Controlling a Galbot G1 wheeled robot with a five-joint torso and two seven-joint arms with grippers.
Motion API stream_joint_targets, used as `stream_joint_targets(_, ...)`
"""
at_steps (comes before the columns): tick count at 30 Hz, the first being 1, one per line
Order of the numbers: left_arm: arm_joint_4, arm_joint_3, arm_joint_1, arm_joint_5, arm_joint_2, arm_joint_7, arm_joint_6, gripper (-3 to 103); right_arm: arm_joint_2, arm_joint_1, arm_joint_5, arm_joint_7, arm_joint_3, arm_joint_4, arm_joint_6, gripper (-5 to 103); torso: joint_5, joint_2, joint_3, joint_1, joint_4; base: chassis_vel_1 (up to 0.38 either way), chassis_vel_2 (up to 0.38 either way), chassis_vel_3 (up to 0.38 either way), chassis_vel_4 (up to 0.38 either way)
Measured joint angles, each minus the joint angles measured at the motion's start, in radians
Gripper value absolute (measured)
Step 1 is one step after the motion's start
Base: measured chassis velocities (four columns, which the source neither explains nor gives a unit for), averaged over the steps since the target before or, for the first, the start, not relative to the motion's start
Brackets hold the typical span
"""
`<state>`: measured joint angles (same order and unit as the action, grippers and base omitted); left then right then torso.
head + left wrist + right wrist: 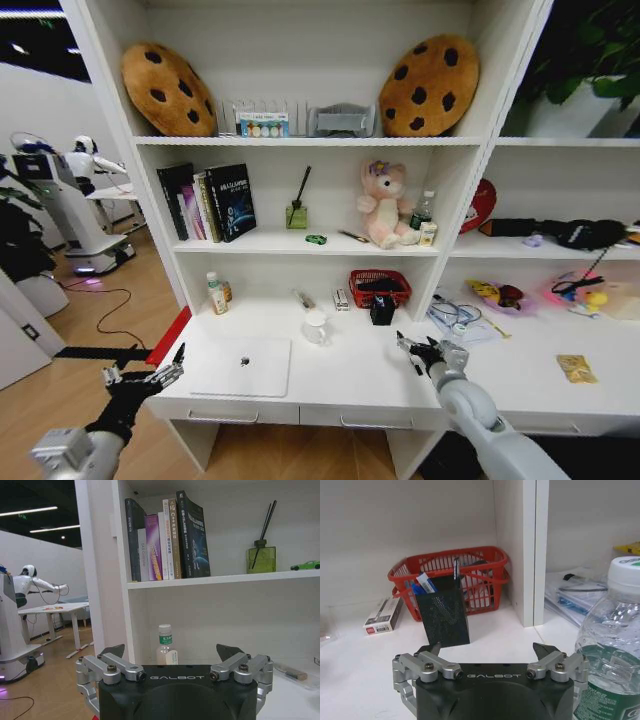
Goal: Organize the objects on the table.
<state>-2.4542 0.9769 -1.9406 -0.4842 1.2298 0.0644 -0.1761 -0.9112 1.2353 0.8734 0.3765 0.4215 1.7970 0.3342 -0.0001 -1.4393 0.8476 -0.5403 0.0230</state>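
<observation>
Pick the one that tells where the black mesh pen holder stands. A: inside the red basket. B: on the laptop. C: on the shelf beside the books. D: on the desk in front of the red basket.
D: the black mesh pen holder stands on the white desk just in front of the red basket, with pens sticking out of its top.

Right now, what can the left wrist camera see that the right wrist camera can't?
The left wrist view alone has the row of books, a green reed diffuser, a tiny green toy car and a small white-capped bottle, seen past the open left claw. The right wrist view alone has the red mesh basket, a black mesh pen holder, a big water bottle and the open right claw. Both share the white table and the white shelving.
</observation>
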Motion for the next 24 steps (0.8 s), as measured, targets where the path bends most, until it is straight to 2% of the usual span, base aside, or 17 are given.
stream_joint_targets(5,0.0,0.0,0.0,0.0,0.0,0.0,0.0,100,0.005,-0.034,0.042,0.001,-0.019,-0.04,0.038,101,0.0004,0.0,0.0,0.0,0.0001,0.0,0.0,0.0,0.0)
stream_joint_targets(6,0.0,0.0,0.0,0.0,0.0,0.0,0.0,100,0.005,-0.048,0.056,0.001,-0.022,-0.057,0.054,97,-0.0002,0.0,0.0,0.0,0.0001,0.0,0.0,0.0,0.0)
stream_joint_targets(7,0.0,0.0,0.0,0.0,0.0,0.0,0.0,100,0.005,-0.048,0.056,0.001,-0.022,-0.057,0.054,97,-0.0002,0.0,0.0,0.0,0.0001,0.0,0.0,0.0,0.0)
stream_joint_targets(9,0.0,0.0,0.0,0.0,0.0,0.0,0.0,100,0.004,-0.07,0.06,-0.011,-0.035,-0.09,0.06,87,0.0001,0.0,0.0,0.0,0.0002,0.0,0.0,0.0,0.0)
stream_joint_targets(10,0.0,0.0,0.0,0.0,0.0,0.0,0.0,100,0.004,-0.07,0.06,-0.011,-0.035,-0.09,0.06,87,0.0001,0.0,0.0,0.0,0.0002,0.0,0.0,0.0,0.0)
stream_joint_targets(12,0.0,0.0,0.0,0.0,0.0,0.0,0.0,100,0.002,-0.078,0.058,-0.017,-0.047,-0.1,0.072,76,0.0,0.0,0.0,0.0,0.0001,0.0,0.0,0.0,0.0)
stream_joint_targets(13,0.0,0.0,0.0,0.0,0.0,0.0,0.0,100,0.002,-0.078,0.058,-0.017,-0.047,-0.1,0.072,76,0.0,0.0,0.0,0.0,0.0001,0.0,0.0,0.0,0.0)
stream_joint_targets(16,0.0,0.0,0.0,0.0,0.0,0.0,0.0,100,-0.005,-0.082,0.061,-0.011,-0.058,-0.125,0.083,60,0.0001,0.0,0.0,0.0,0.0002,0.0,0.0,0.0,0.0)
stream_joint_targets(18,0.0,0.0,0.0,0.0,0.0,0.0,0.0,100,-0.005,-0.083,0.061,-0.014,-0.06,-0.129,0.084,60,0.0001,0.0,0.0,0.0,0.0002,0.0,0.0,0.0,0.0)
stream_joint_targets(20,0.0,0.0,0.0,0.0,0.0,0.0,0.0,100,-0.002,-0.085,0.06,-0.035,-0.066,-0.143,0.085,49,0.0001,0.0,0.0,0.0,0.0002,0.0,0.0,0.0,0.0)
stream_joint_targets(21,0.0,0.0,0.0,0.0,0.0,0.0,0.0,100,-0.002,-0.085,0.06,-0.035,-0.066,-0.143,0.085,49,0.0001,0.0,0.0,0.0,0.0002,0.0,0.0,0.0,0.0)
stream_joint_targets(22,0.0,0.0,0.0,0.0,0.0,0.0,0.0,100,-0.002,-0.089,0.057,-0.044,-0.067,-0.151,0.084,44,0.0,0.0,0.0,0.0,0.0002,0.0,0.0,0.0,0.0)
stream_joint_targets(24,0.0,0.0,0.0,0.0,0.0,0.0,0.0,100,-0.002,-0.096,0.056,-0.05,-0.068,-0.163,0.081,44,-0.0001,0.0,0.0,0.0,0.0002,0.0,0.0,0.0,0.0)
